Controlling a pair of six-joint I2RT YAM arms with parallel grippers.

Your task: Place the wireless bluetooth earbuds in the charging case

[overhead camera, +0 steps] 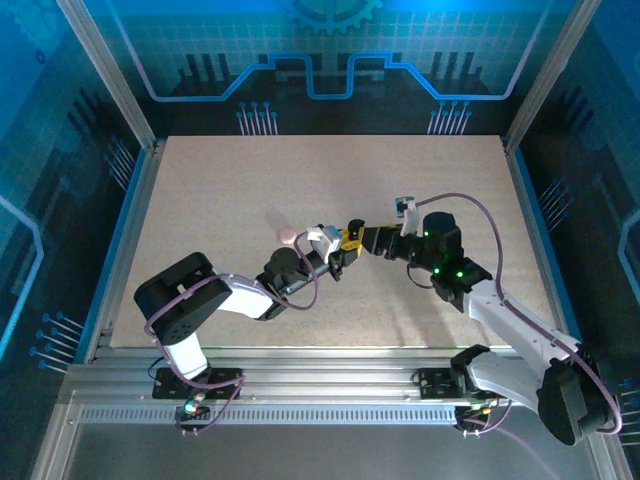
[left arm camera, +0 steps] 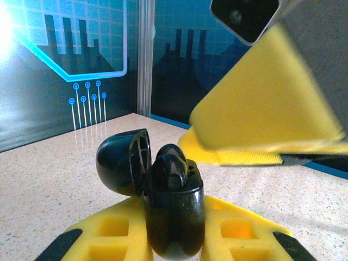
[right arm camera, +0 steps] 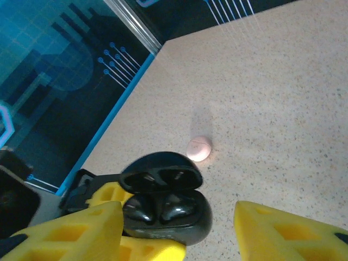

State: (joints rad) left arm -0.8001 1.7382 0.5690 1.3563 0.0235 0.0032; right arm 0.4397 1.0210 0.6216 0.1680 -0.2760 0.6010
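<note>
Over the speckled tabletop [overhead camera: 430, 200], our left gripper [overhead camera: 343, 250] clamps the open black charging case [left arm camera: 174, 217], earbuds [right arm camera: 176, 209] seated inside. We see our right gripper [overhead camera: 375, 241] hovering just beside it, jaws apart.

overhead view, close wrist views sharing case [left arm camera: 174, 217]

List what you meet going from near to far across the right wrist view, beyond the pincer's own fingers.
Open black charging case → pink round case → blue strip at the table's edge → dark patterned wall.
</note>
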